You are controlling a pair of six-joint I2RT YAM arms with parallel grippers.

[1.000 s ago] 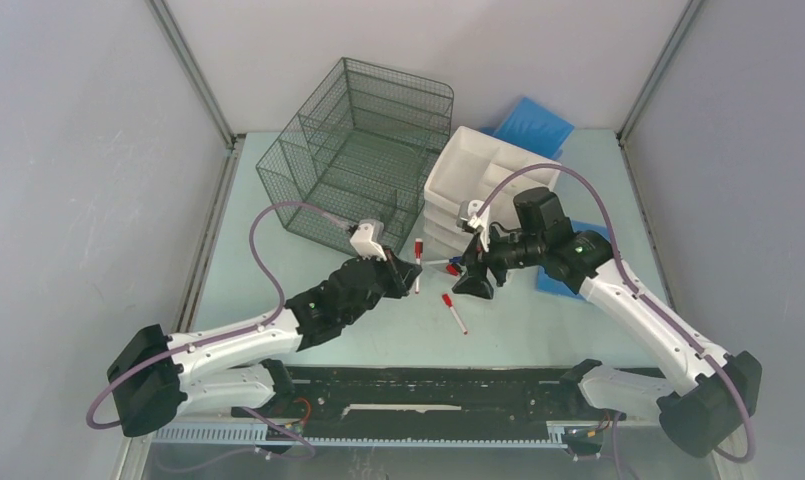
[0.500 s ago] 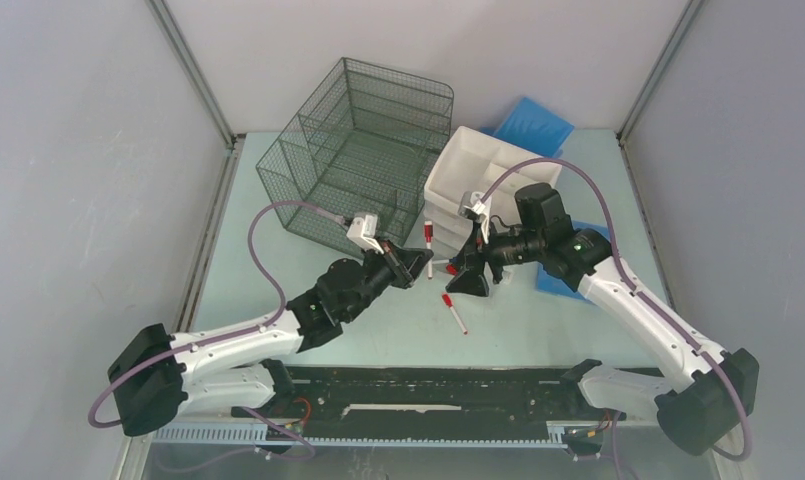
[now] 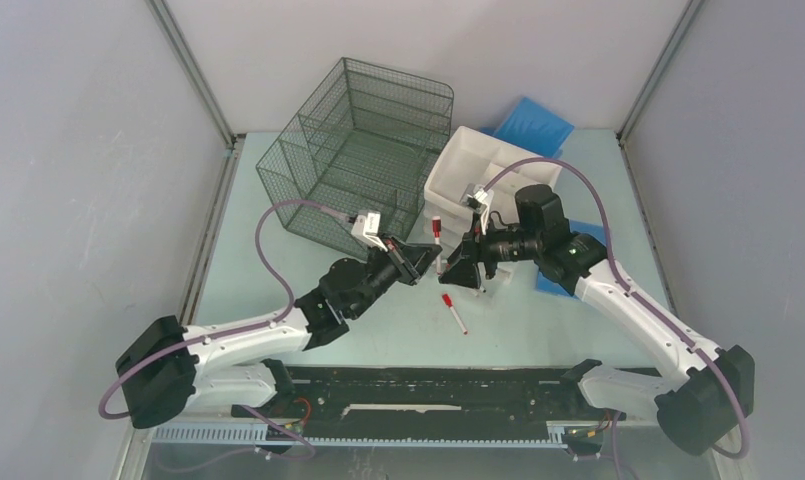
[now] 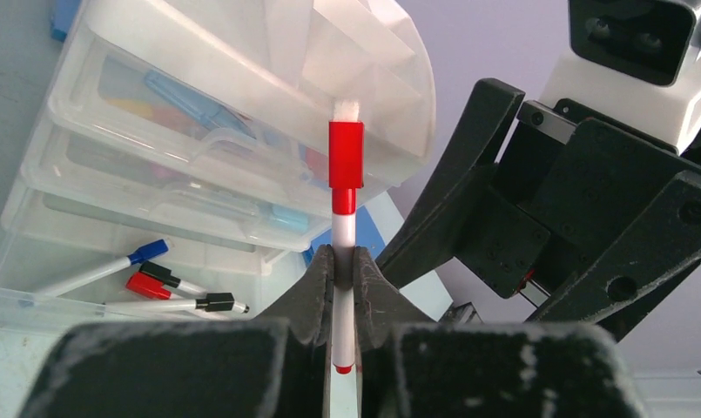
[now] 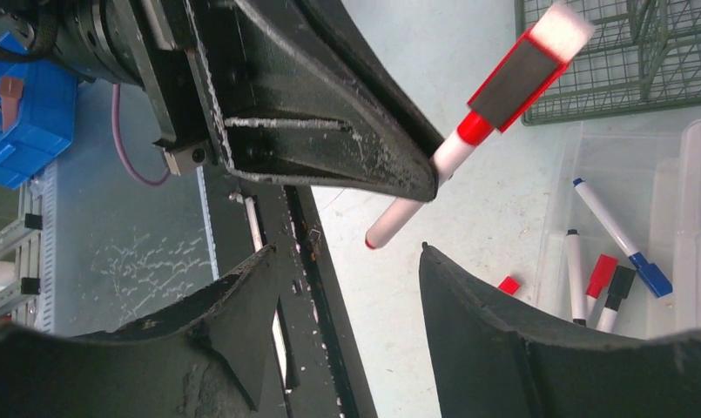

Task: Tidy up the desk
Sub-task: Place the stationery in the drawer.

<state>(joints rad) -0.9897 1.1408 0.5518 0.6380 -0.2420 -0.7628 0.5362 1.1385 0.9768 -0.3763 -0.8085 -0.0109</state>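
Matte desk (image 3: 538, 320), wire-mesh organizer (image 3: 358, 150), glossy plastic marker (image 4: 346, 165)

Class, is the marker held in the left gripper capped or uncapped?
Capped: the marker, pinched in the left gripper, wears its red cap.

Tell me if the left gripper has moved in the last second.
Yes. The left gripper, shut on a red-capped marker, has shifted right and up in the top view, closer to the white drawer unit.

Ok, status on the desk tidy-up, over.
Left fingers shut on red marker, held aloft. Right fingers open beside it. Second marker loose on desk.
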